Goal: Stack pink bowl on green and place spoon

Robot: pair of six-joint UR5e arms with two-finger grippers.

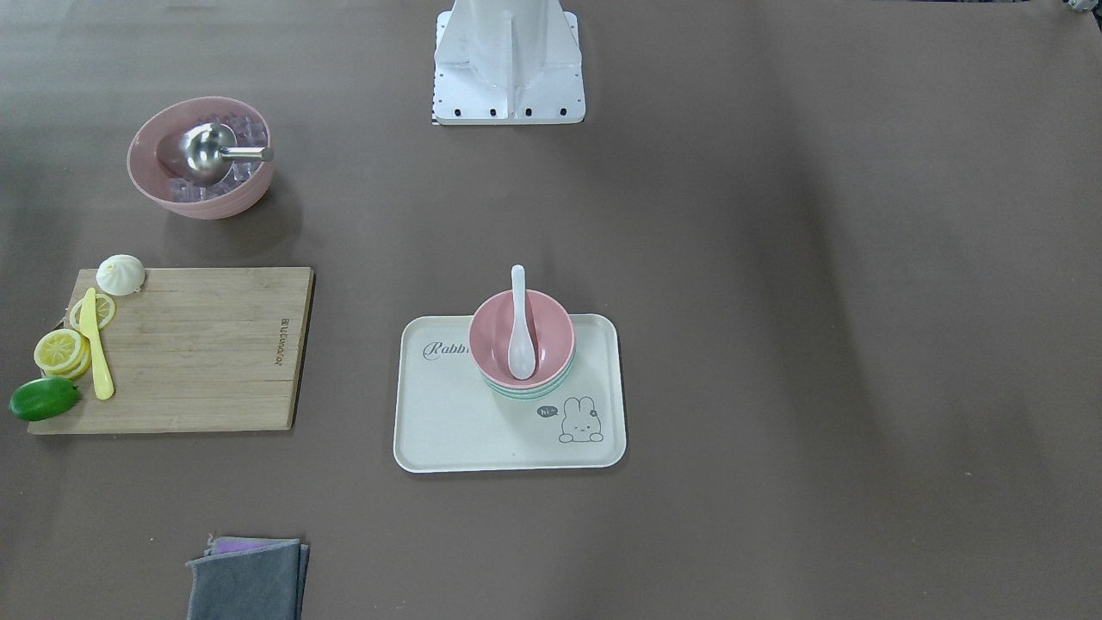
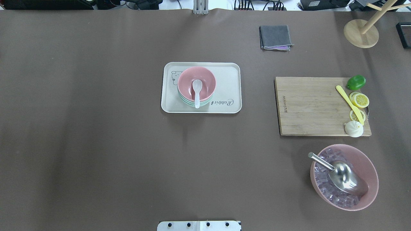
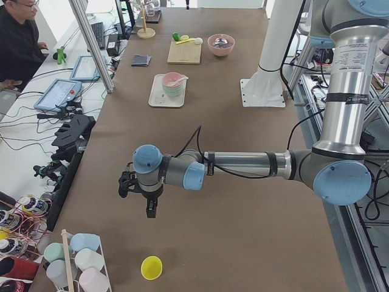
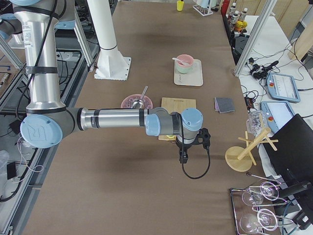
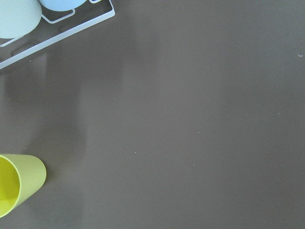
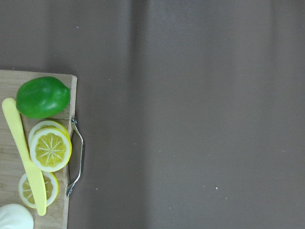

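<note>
The pink bowl (image 1: 495, 336) sits stacked on the green bowl (image 1: 522, 395) on the cream rabbit tray (image 1: 456, 422). The white spoon (image 1: 520, 327) lies in the pink bowl with its handle over the rim. The stack also shows in the overhead view: the pink bowl (image 2: 207, 80), the spoon (image 2: 196, 93) and the tray (image 2: 229, 80). My left gripper (image 3: 149, 212) hangs far off at the table's left end. My right gripper (image 4: 183, 157) hangs beyond the cutting board at the right end. I cannot tell whether either is open or shut.
A wooden cutting board (image 2: 311, 106) carries lemon slices (image 2: 360, 100), a lime (image 2: 355, 82), a yellow knife (image 2: 349, 104) and a white bun (image 2: 354, 129). A large pink bowl (image 2: 369, 166) holds ice cubes and a metal scoop (image 2: 345, 178). A grey cloth (image 2: 275, 37) lies at the back. A yellow cup (image 5: 14, 188) lies under the left wrist.
</note>
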